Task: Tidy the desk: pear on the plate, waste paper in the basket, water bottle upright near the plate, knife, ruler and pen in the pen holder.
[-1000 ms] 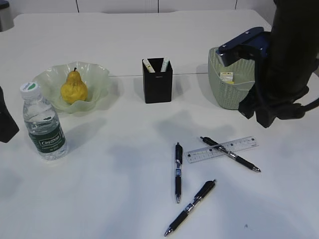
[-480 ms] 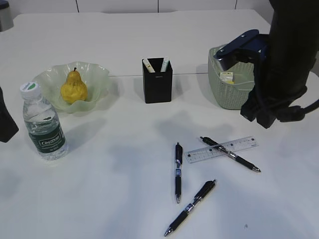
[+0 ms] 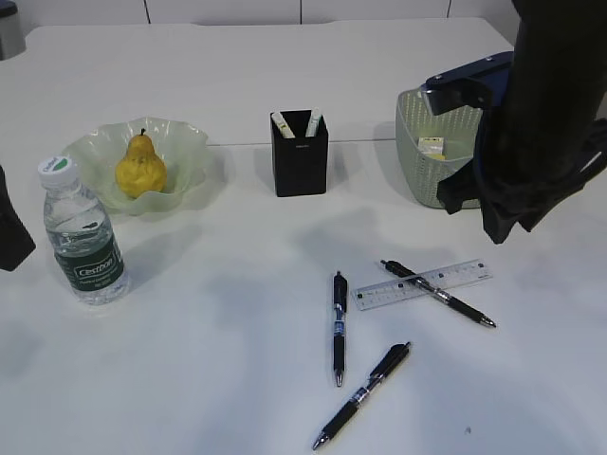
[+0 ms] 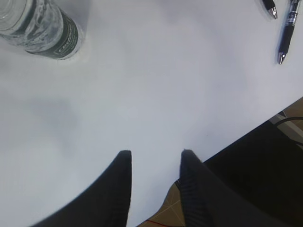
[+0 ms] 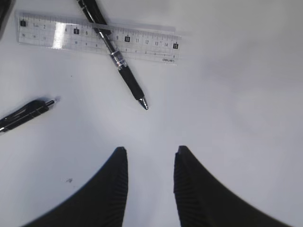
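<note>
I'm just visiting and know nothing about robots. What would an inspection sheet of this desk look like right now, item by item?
Surface: white desk, no spills seen.
Job's things: pear on the green plate; water bottle upright beside the plate; paper scrap in the basket; pen holder holds two light items; ruler lies flat with one pen across it; two more pens loose on the desk.
Clutter: nothing seen.
Grippers: left gripper and right gripper both open, fingers empty, above the desk.
Cables: dark cable at the right arm.
Surroundings: grey object at the far left corner.
</note>
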You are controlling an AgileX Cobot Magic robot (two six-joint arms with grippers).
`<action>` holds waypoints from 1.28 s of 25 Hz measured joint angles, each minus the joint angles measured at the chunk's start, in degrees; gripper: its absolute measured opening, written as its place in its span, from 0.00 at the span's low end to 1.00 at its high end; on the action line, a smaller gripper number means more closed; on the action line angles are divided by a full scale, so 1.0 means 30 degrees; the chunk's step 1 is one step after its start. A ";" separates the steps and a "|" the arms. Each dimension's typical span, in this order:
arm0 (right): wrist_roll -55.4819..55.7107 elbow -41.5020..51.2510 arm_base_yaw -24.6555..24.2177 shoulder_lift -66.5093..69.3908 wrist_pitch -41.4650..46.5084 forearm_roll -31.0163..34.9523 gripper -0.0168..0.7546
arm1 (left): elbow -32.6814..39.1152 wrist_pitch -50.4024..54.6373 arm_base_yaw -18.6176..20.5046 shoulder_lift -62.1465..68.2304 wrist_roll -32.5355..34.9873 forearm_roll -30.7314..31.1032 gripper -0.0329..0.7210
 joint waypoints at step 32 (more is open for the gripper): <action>-2.0325 0.0000 0.0000 0.0000 -0.0014 -0.0526 0.38 | 0.0000 0.0000 0.0000 0.0000 0.0000 0.0030 0.36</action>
